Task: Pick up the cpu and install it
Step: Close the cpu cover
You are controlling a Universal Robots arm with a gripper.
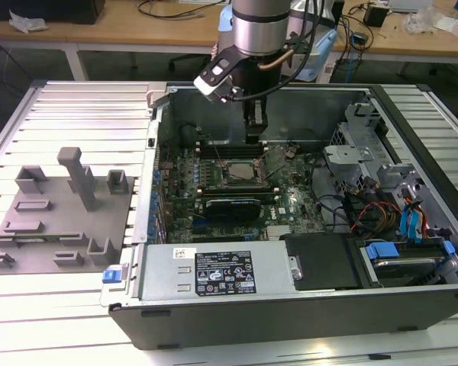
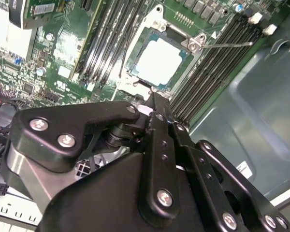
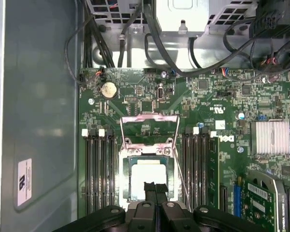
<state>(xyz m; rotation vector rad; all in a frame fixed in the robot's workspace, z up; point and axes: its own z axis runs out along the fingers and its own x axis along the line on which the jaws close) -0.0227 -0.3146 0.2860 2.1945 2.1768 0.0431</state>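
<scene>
Over the open computer case (image 1: 290,320) the arm (image 1: 261,27) hangs straight down, and the exterior view puts the gripper (image 1: 253,136) above the green board (image 1: 294,202), close to the socket. That same view takes in the grey fixture plate (image 1: 53,229), lying well apart outside the case at the exterior view's left.

Now the first wrist view: the fingers (image 3: 150,187) are pressed together, tip against tip, with nothing between them. Just beyond them lies the cpu (image 3: 147,176), flat in the socket, its pale metal top bare. The hinged metal frame (image 3: 150,126) stands flipped open past the chip, and memory slots (image 3: 99,169) run along both sides. A coin battery (image 3: 108,89) sits on the board beyond the frame.

The second wrist view comes at it from the side. The gripper's black linkage looms up close, and the cpu shows bright and square in its seat. A thin wire lever (image 2: 227,45) reaches out from the socket corner across the memory slots.
</scene>
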